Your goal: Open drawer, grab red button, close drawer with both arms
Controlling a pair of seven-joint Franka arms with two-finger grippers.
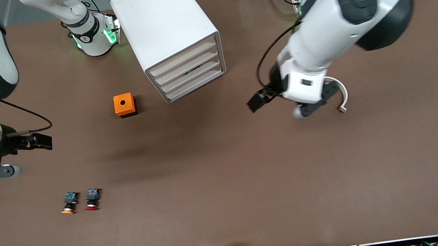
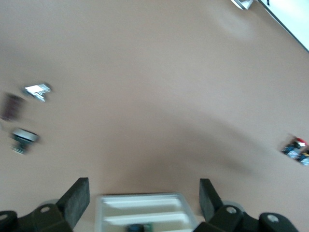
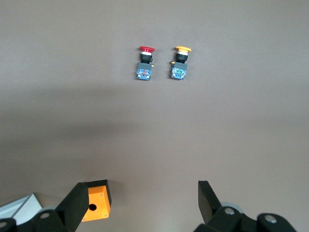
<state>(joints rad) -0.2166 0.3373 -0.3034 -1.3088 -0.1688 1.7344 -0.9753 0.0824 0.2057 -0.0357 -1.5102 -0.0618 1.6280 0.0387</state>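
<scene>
The button, red-capped with a black body and blue rear, lies on the brown table near the front camera, toward the right arm's end; it also shows as the button and, small, the button. The white cabinet's drawers all sit pushed in; the drawers face my left gripper. My left gripper hangs open and empty over bare table beside the cabinet; its fingers stand wide apart. My right gripper is open and empty over the table at the right arm's end; its fingers are spread.
An orange-capped button lies right beside the red one, closer to the right arm's end. An orange box with a hole stands next to the white cabinet, and shows by the right gripper as the orange box.
</scene>
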